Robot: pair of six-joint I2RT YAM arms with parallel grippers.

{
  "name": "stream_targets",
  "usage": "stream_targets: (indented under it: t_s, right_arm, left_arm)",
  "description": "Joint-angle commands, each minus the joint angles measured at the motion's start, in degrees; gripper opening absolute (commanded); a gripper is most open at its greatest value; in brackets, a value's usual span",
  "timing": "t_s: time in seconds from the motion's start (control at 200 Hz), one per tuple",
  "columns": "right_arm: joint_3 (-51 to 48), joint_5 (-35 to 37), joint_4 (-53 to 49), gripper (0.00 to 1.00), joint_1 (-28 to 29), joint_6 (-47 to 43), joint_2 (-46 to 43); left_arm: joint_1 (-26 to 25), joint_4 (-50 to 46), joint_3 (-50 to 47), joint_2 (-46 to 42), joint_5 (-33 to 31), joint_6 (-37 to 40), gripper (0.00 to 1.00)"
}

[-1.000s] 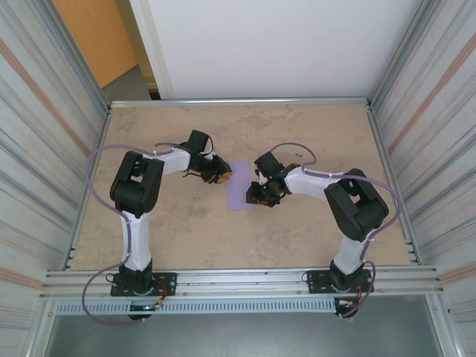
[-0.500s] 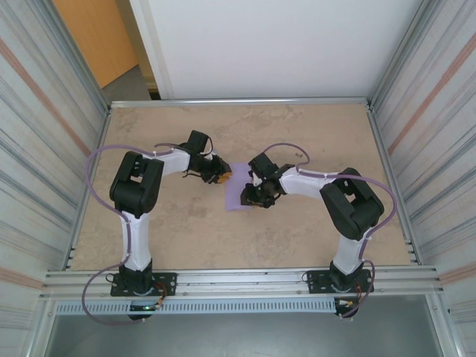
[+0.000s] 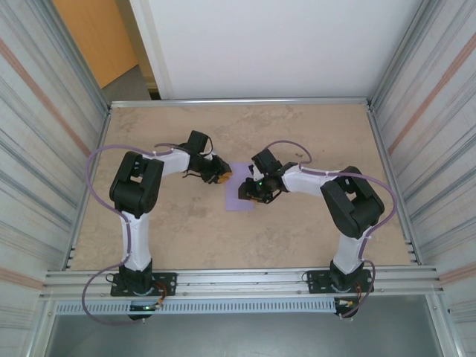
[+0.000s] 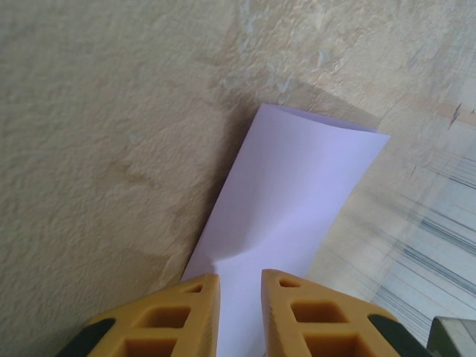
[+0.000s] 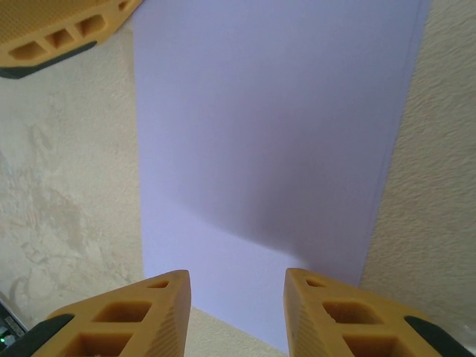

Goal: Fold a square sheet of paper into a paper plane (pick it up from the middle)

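The sheet of paper point(image 3: 235, 200) lies folded over near the centre of the worktop point(image 3: 297, 238), between the two arms. From above it reads as a pale lilac oblong, longer than it is wide, its long sides running from the near edge toward the far edge. In the right wrist view the sheet point(image 5: 275, 134) is plain and unmarked, and a thin second line runs just inside its right-hand long side.

The left gripper point(image 3: 222, 174) sits at the sheet's far left corner. In its own camera the jaws point(image 4: 236, 286) stand only a narrow slit apart, and the lilac sheet point(image 4: 290, 193) runs in beneath them and shows through the gap. The pictures do not settle whether the fingertips press on the paper or hang just above it. One of its orange fingers point(image 5: 52, 33) shows in the right wrist view, at the sheet's corner.

The right gripper point(image 3: 250, 193) is over the sheet's right side. Its jaws point(image 5: 236, 286) are spread wider than the left pair and hold nothing. The end of the sheet lies in view between the two fingers, and both fingertips overlap the paper's short edge in that view.
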Motion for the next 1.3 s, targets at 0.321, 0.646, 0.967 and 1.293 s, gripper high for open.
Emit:
stream_targets:
  t_s: [0.321,0.646,0.967,1.293]
  right_arm:
    - [2.4,3.5,-4.2,0.4,-1.9,0.0,2.1]
    - [3.9,3.4,-5.7,0.38,-0.1,-1.2,3.9]
    - [4.4,1.6,-5.0,0.38,0.4,-1.4,3.6]
    - [4.2,-3.0,-1.3,0.39,-1.1,-0.1,4.2]
  left_arm:
    - [-0.1,-4.6,-3.2,4.2,-4.4,0.3,0.22]
    - [-0.1,-4.6,-3.1,5.1,-4.2,-0.4,0.22]
    - [-0.1,-4.5,-3.1,5.9,-4.2,-0.6,0.22]
    - [-0.1,-4.3,-3.4,6.0,-4.2,-0.6,0.22]
